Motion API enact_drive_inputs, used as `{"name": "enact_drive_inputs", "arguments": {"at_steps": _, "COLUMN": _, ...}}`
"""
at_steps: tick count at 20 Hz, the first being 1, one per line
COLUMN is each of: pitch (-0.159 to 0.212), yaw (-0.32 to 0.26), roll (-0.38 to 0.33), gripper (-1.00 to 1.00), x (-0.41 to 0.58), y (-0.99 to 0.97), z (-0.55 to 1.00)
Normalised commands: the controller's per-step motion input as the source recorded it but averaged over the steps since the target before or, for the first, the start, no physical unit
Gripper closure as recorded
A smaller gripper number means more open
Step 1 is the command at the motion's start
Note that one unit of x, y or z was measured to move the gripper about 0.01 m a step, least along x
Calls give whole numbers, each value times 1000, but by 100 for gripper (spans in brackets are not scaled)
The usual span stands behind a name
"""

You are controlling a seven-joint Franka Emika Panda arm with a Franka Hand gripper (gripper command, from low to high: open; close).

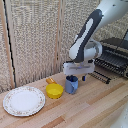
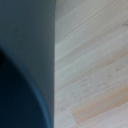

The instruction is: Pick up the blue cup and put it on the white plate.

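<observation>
The cobalt cup [image 1: 71, 86], a small blue mug, stands on the wooden table just to the exterior view's right of a yellow bowl. My gripper [image 1: 76, 77] is above its right rim, its white block low over the rim and its blue-tipped fingers down at the cup's top. How the jaws stand around the rim is too small to make out. In the wrist view the cup [image 2: 20, 100] fills much of the picture as a blurred blue wall with a dark inside. The alabaster dining ware [image 1: 23, 100], a cream plate with a speckled rim, lies at the exterior view's left with nothing on it.
The yellow bowl [image 1: 54, 90] with an orange handle sits between cup and plate, almost touching the cup. A dark wire rack and appliance [image 1: 112, 59] stand at the back right. A woven screen closes the back. Pale wood table [image 2: 95, 65] shows beside the cup.
</observation>
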Motion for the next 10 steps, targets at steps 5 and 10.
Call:
{"name": "enact_drive_inputs", "arguments": {"at_steps": 5, "pitch": 0, "yaw": 0, "roll": -12, "gripper": 100, "x": 0, "y": 14, "z": -27}}
{"name": "enact_drive_inputs", "arguments": {"at_steps": 10, "pitch": -4, "yaw": -1, "roll": -11, "gripper": 100, "x": 4, "y": 50, "z": -82}}
